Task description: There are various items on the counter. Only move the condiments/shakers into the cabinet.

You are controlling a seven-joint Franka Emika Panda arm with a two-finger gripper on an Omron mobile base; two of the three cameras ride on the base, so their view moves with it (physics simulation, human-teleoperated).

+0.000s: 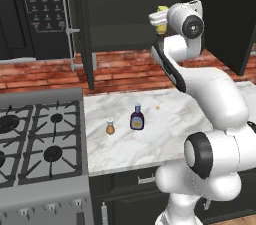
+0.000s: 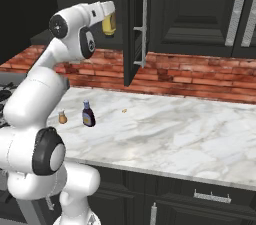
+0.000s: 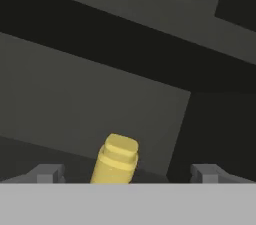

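The gripper [image 3: 125, 173] was up inside the open cabinet [image 1: 130, 14], its fingers spread wide with the yellow squeeze bottle [image 3: 115, 160] standing between them, touched by neither. On the counter [image 2: 165, 134] below, the sauce bottle [image 1: 137, 117] stood just right of the small shaker [image 1: 110, 128].

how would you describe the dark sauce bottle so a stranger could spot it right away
Look at the white marble counter right of the stove. Near its middle stands the sauce bottle: dark, blue label with a yellow patch, blue-grey cap, taller than the orange-brown shaker beside it.
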